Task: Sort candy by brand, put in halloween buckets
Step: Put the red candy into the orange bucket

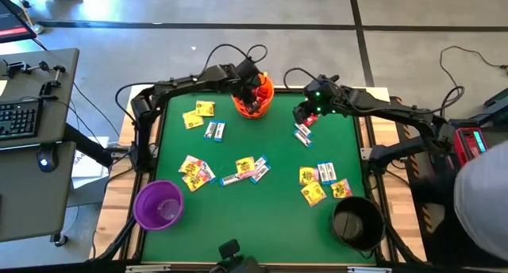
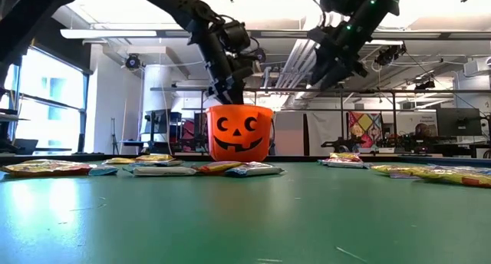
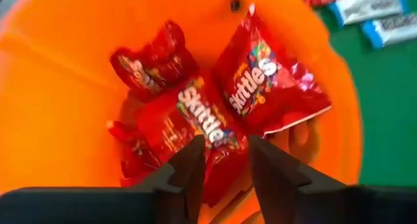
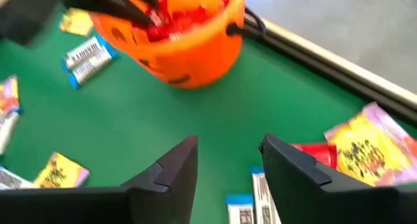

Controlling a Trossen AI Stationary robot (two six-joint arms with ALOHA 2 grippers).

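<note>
Left gripper (image 3: 223,160) over round orange plastic pumpkin-face bucket (image 1: 255,103), fingers narrowly parted, apparently empty, above red wrapped candy packets (image 3: 215,103). Right gripper (image 4: 228,160) fingers apart, empty, above green counter (image 1: 270,146).

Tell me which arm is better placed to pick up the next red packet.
Right. Its gripper hovers, jaws open, above a red packet on the table, while the left gripper is inside the orange bucket.

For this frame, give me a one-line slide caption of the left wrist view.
Left hand, open, poised over red Skittles packets lying inside the orange bucket.
</note>
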